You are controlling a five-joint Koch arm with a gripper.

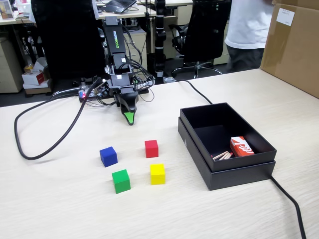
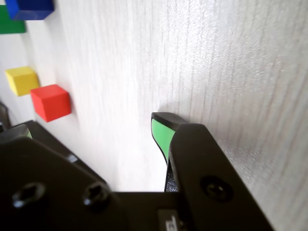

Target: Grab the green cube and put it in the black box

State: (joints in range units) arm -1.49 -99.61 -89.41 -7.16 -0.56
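The green cube (image 1: 121, 180) sits on the pale wood table near the front, in a group of coloured cubes. In the wrist view only a slice of the green cube (image 2: 9, 21) shows at the top left edge. The black box (image 1: 234, 177) stands to the right of the cubes, well apart from them. My gripper (image 1: 129, 118) hangs tip-down close to the table behind the cubes, far from the green one. In the wrist view the gripper (image 2: 94, 127) is open, with bare table between its green-padded fingers (image 2: 161, 134).
A blue cube (image 1: 108, 156), a red cube (image 1: 151, 148) and a yellow cube (image 1: 157, 174) lie around the green one. A red-and-white pack (image 1: 241, 147) lies in the box. A brown carton (image 1: 294, 45) stands at the far right. Black cables (image 1: 45, 144) cross the table.
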